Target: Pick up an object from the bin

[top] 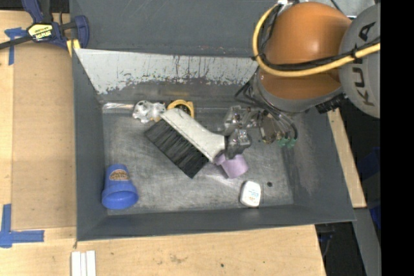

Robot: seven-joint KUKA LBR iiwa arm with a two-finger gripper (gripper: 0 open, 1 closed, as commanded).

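Six loose things lie on the floor of the grey bin (90, 139), with the arm reaching in from the right under its orange wrist cover (304, 42). The gripper (234, 142) is low in the right half of the bin, its tip at the white handle end of a black-bristled brush (181, 139) and just above a small purple cup-shaped piece (234, 167). Whether the gripper is released or clenched cannot be told, and nothing is seen held in it.

Step in hand, as judged: the approach to a grasp, with the lift not yet begun. The likeliest target is the purple piece or the brush handle. They lie touching or nearly so, and the view does not settle which one the gripper is set on. The next move calls for closing on one of the two without catching the other, then a straight lift clear of the bin wall.

A small white rounded thing (251, 194) lies near the purple piece, towards the front wall. Well apart from the gripper are a blue cup (118, 189) at front left, a yellow ring (181, 105) and a silvery crumpled thing (147, 112) by the back wall.
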